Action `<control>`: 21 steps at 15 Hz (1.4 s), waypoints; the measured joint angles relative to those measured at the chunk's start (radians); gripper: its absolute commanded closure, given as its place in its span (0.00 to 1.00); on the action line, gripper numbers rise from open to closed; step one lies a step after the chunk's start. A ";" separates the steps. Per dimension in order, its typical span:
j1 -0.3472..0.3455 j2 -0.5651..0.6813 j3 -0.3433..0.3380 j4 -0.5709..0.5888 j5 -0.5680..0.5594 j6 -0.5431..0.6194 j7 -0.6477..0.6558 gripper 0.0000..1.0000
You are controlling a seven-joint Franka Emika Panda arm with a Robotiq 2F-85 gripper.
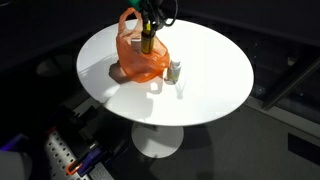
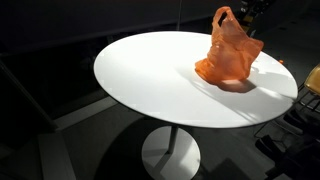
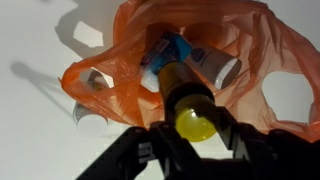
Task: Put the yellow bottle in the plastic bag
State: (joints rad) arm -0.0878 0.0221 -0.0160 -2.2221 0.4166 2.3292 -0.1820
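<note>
The orange plastic bag (image 1: 138, 58) stands open on the round white table (image 1: 200, 85); it also shows in the other exterior view (image 2: 228, 58) and fills the wrist view (image 3: 120, 70). My gripper (image 3: 192, 128) is shut on the yellow bottle (image 3: 190, 105), holding it by its yellow cap end over the bag's mouth, its lower end inside the opening. In an exterior view the bottle (image 1: 148, 42) hangs upright from the gripper (image 1: 150, 24) above the bag. Another packaged item (image 3: 195, 58) lies inside the bag.
A small clear jar (image 1: 175, 70) stands on the table beside the bag. In the wrist view a small clear item (image 3: 92, 118) sits by the bag's edge. The table edge drops to a dark floor.
</note>
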 measured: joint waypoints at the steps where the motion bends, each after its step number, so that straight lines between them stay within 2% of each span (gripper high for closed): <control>1: 0.001 0.001 0.000 -0.010 0.000 0.000 0.000 0.80; 16: 0.001 -0.007 -0.020 -0.107 -0.012 -0.008 -0.005 0.80; 21: 0.010 -0.009 -0.020 -0.160 -0.020 0.063 -0.005 0.80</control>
State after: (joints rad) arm -0.0779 0.0131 -0.0357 -2.3820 0.3962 2.3925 -0.1867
